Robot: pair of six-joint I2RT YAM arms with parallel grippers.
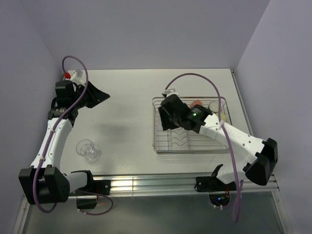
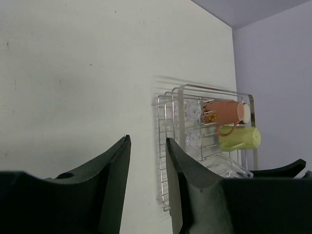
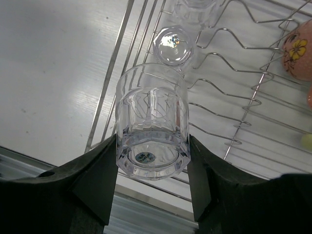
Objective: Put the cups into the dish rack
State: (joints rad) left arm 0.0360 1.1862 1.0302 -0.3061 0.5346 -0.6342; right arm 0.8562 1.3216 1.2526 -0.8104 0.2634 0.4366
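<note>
Top view: bright, even light from overhead; tabletop [image 1: 126, 97] near washed out, wall [image 1: 146, 34] evenly lit. Soft, faint shadow on tabletop right of left arm [image 1: 56, 134]. Hard glare strip along near rail [image 1: 146, 183].

Left wrist view: left claw [image 2: 147, 141] black, soft-edged, out of focus; rack [image 2: 181, 112] sharp, throws thin streaked shadows up-left.

Right wrist view: broad sheen across tabletop; tumbler [image 3: 152, 126] crisp, speckled with highlights; right claw [image 3: 152, 141] underexposed, no detail.

The left gripper [image 2: 147, 146] stands parted at the bottom edge, nothing between its dark fingers [image 2: 105, 180], over the pale table [image 2: 73, 73]. Beyond, the dish rack [image 2: 214, 89] holds a terracotta mug [image 2: 224, 111], a yellow-green mug [image 2: 240, 138] just beside it, and clear tumblers [image 2: 193, 110].
</note>
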